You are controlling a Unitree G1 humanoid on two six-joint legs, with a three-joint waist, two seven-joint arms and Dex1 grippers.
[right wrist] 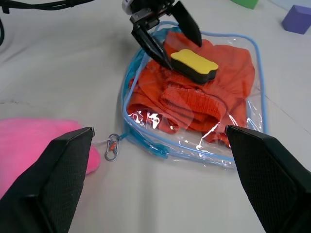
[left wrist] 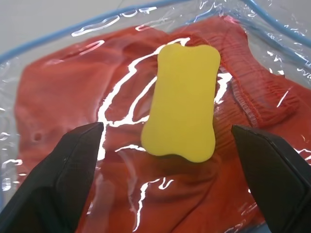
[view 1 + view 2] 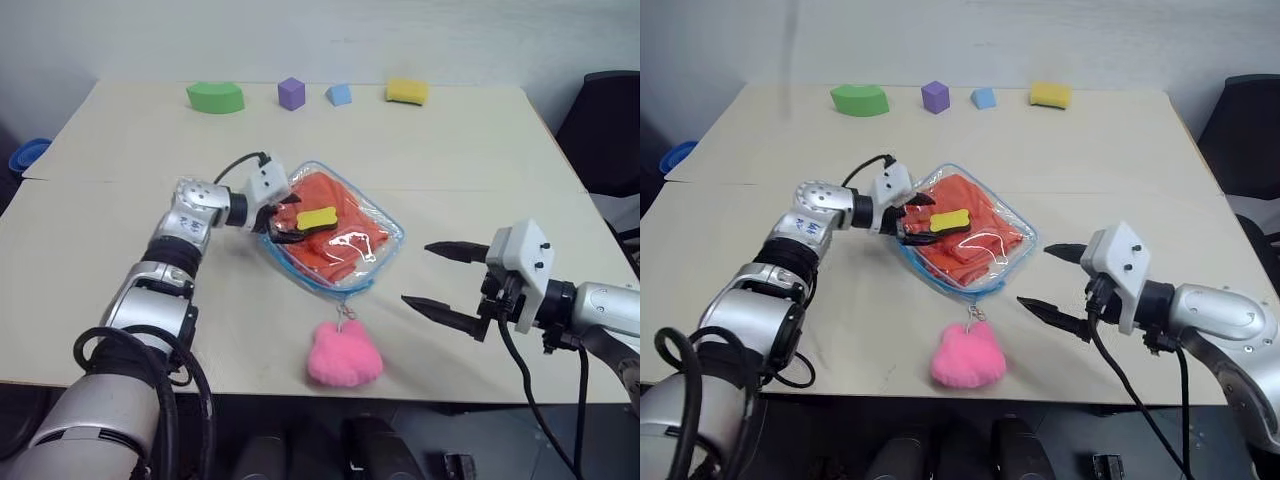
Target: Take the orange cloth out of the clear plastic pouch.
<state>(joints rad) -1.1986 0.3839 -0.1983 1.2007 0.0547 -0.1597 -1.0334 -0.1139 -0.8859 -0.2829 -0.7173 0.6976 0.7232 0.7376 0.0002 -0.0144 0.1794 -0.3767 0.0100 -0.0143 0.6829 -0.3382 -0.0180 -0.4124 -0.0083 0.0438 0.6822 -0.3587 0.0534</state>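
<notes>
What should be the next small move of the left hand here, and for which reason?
Probably it should ease down and close on the yellow bone-shaped block. The open left hand hovers at the clear plastic pouch with its fingers either side of this block, which lies on top of the pouch over the orange cloth. The cloth is still inside, so clearing the block first seems sensible.

1. The desk (image 3: pixel 440 190) has a pale beige top.
2. The clear plastic pouch (image 3: pixel 385 215) lies flat near its middle.
3. A pink fluffy charm (image 3: pixel 344 353) lies just in front of the pouch, near the front edge.
4. Far behind the pouch stand a green block (image 3: pixel 215 97), a purple cube (image 3: pixel 291 93), a small blue block (image 3: pixel 339 94) and a yellow block (image 3: pixel 407 91).
</notes>
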